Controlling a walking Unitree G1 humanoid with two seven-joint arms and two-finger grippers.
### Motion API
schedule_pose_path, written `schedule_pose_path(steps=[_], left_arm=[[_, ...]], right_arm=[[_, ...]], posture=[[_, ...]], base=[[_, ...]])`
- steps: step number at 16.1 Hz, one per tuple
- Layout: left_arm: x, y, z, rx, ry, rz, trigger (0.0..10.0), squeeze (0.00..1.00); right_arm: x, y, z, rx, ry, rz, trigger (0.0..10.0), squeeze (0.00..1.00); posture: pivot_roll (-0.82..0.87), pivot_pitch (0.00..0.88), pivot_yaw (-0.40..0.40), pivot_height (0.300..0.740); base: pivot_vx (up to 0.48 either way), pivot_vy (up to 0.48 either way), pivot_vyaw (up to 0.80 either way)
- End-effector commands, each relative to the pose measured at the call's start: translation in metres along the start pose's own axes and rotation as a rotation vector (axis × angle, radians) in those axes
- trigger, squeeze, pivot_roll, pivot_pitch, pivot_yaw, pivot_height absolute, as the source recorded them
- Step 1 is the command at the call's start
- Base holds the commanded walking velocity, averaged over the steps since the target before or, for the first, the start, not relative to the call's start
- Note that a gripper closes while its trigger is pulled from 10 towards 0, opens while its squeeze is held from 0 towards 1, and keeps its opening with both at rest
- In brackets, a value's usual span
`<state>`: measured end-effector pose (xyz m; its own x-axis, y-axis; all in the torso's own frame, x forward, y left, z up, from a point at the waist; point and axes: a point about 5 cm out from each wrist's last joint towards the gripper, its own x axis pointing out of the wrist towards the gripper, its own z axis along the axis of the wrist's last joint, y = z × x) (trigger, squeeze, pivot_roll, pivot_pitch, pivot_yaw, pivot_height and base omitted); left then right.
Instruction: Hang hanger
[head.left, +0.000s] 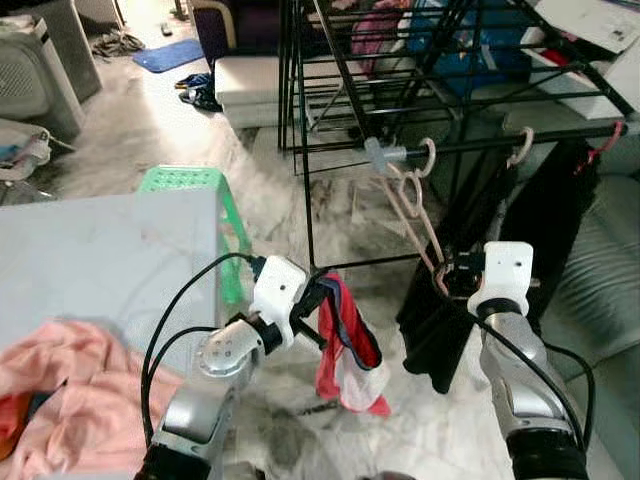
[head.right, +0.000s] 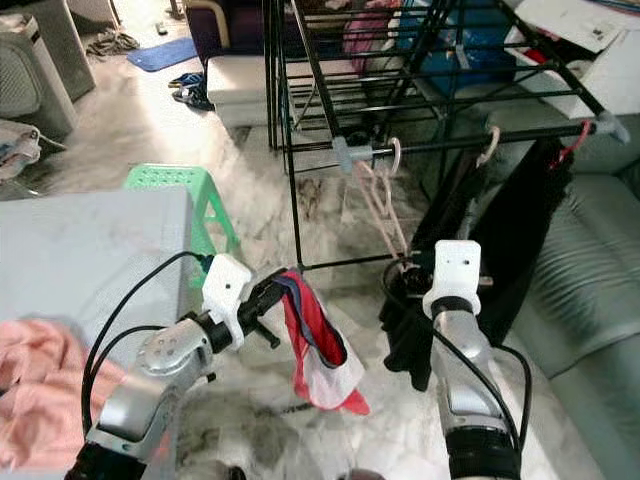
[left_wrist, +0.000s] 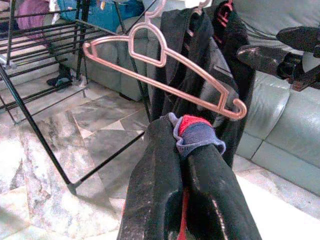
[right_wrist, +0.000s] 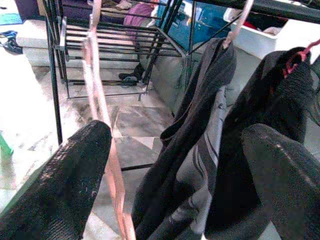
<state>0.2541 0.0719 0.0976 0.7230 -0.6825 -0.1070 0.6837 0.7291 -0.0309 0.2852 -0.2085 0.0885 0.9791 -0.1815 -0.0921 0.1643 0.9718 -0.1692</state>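
Reaching wide-open toward the pink hanger (head.left: 415, 215) on the drying rack (head.left: 500, 145), the right claw (head.left: 455, 272) must close next; the left claw (head.left: 322, 298) pinches a red-and-white garment (head.left: 350, 355).

No readable text, labels, brands or numbers in any view. White sheet (head.left: 600, 20) at upper right of the head views carries faint marks, too small to read.

One pink hanger (head.left: 410, 215) bare on one black drying rack (head.left: 440, 70), two dark garments (head.left: 500, 250) hung beside it, one red-and-white cloth (head.left: 350, 350), one green stool (head.left: 200, 195), one pink heap (head.left: 60, 395) on one table (head.left: 100, 260)
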Motion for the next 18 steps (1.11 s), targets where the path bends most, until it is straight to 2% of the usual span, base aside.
schedule_pose_path(steps=[1, 7, 9, 11, 15, 18], left_arm=[[0.002, 0.000, 0.006, 0.023, -0.025, -0.011, 10.0, 0.00], [0.003, 0.000, 0.007, 0.027, -0.028, -0.006, 10.0, 0.00], [0.003, 0.001, 0.007, 0.025, -0.023, 0.016, 10.0, 0.00], [0.002, 0.003, 0.006, 0.024, -0.014, 0.034, 10.0, 0.00], [0.000, 0.006, 0.003, 0.040, 0.008, 0.072, 10.0, 0.00], [-0.003, 0.011, -0.002, 0.028, 0.047, 0.118, 10.0, 0.00]], right_arm=[[0.002, -0.003, 0.001, -0.007, 0.001, -0.014, 10.0, 0.00], [0.002, 0.003, -0.009, -0.021, 0.056, 0.035, 10.0, 0.00], [0.003, -0.002, -0.012, -0.054, 0.076, 0.020, 10.0, 0.00], [0.003, -0.003, -0.014, -0.049, 0.090, 0.030, 10.0, 0.00], [0.003, 0.005, -0.025, -0.029, 0.184, 0.194, 10.0, 0.00], [0.003, -0.003, -0.031, -0.072, 0.253, 0.297, 10.0, 0.00]], posture=[[0.00, 0.030, -0.010, 0.740], [0.00, 0.028, -0.013, 0.740], [0.00, 0.028, -0.013, 0.740], [0.00, 0.027, -0.014, 0.740], [0.00, 0.027, -0.017, 0.740], [0.00, 0.028, -0.020, 0.740]], base=[[0.480, 0.000, 0.00], [0.480, 0.000, 0.00], [0.000, 0.000, 0.00], [0.000, 0.000, 0.00], [0.000, 0.000, 0.00], [0.000, 0.000, 0.00]])
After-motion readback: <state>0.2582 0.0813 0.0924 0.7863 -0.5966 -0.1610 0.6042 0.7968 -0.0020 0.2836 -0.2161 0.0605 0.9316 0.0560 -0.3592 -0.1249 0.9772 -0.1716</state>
